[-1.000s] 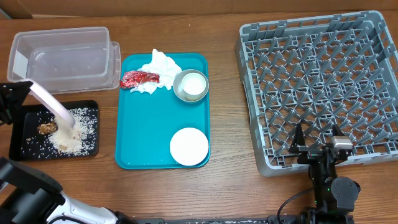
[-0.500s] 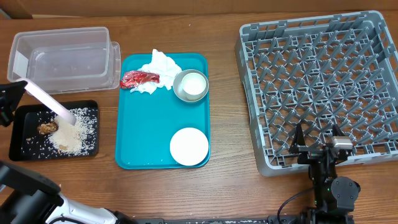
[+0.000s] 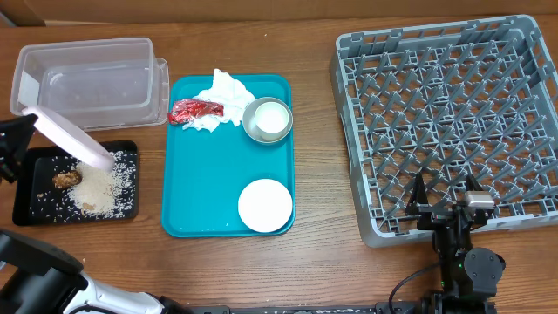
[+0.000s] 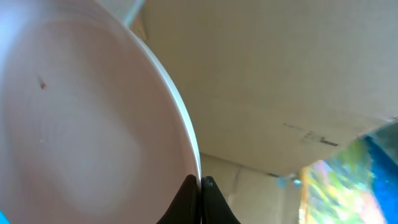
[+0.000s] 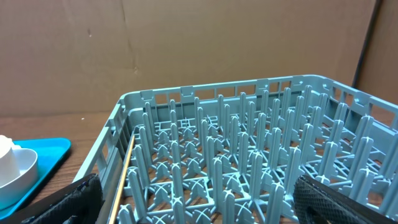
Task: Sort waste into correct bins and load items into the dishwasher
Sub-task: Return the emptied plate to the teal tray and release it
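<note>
My left gripper (image 3: 12,145) is shut on the rim of a pale pink plate (image 3: 66,138). It holds the plate tilted above the black bin (image 3: 35,209), which holds rice (image 3: 98,188) and a brown food scrap (image 3: 64,180). In the left wrist view the plate (image 4: 81,118) fills the left side and the jaws (image 4: 200,184) pinch its edge. My right gripper (image 3: 445,206) is open and empty at the front edge of the grey dish rack (image 3: 453,113). Its fingers (image 5: 199,202) frame the rack's pegs (image 5: 249,162).
A teal tray (image 3: 205,192) holds a small white plate (image 3: 265,206), a metal bowl with a white cup (image 3: 268,119), a crumpled napkin (image 3: 225,90) and a red wrapper (image 3: 196,110). A clear plastic bin (image 3: 87,83) stands behind the black bin.
The pink plate's lower edge has lifted off the rice pile and the plate now lies less steep. The right arm has not moved.
</note>
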### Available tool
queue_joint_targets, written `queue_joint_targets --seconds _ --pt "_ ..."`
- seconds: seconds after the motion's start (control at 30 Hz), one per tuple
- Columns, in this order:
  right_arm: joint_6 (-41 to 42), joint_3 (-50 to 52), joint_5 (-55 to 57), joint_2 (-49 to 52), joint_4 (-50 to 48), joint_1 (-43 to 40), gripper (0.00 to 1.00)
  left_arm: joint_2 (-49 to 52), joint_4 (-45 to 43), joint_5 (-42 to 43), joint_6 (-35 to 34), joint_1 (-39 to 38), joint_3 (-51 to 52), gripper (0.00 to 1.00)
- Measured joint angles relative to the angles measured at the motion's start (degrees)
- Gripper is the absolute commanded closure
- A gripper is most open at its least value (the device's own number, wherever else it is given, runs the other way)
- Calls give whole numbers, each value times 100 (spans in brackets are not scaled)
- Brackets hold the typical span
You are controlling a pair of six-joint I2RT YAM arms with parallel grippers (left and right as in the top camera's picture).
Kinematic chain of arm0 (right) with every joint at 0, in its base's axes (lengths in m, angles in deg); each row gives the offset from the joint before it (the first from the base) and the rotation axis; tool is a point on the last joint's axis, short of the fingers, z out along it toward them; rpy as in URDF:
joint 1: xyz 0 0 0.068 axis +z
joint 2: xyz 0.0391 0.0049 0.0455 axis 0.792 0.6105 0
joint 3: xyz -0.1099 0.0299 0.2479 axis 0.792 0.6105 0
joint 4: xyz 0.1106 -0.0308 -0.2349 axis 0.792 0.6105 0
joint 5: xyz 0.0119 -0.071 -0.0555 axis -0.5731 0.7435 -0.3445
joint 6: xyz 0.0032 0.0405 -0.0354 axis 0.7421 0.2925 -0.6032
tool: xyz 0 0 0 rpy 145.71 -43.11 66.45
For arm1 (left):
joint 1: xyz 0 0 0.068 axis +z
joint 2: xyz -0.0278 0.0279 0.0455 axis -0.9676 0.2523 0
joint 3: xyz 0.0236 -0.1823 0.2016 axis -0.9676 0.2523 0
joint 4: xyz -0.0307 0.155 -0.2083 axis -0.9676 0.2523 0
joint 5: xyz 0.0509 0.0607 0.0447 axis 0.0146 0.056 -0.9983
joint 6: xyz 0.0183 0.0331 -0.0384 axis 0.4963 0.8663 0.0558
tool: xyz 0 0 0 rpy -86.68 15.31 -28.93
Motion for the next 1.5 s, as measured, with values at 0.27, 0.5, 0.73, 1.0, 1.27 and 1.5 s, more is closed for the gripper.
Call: queue_joint_targets --seconds 0.27,0.5,0.73,1.0,1.27,1.5 --pt "0 0 0 0 2 0 0 0 -968 -767 2 -92 -4 96" --pt "-2 0 -2 0 2 0 0 0 -752 -872 -101 -138 -24 96" --pt "-2 0 -2 0 -2 0 0 -2 -632 -415 334 -164 -24 96" --pt "-2 0 -2 0 0 0 0 -212 -258 -175 372 -232 -24 96" --pt "-2 0 -2 0 -2 0 0 -1593 -157 -903 372 -1390 -24 96" --pt "-2 0 0 0 -2 0 0 -2020 -328 -3530 -37 -4015 -48 96"
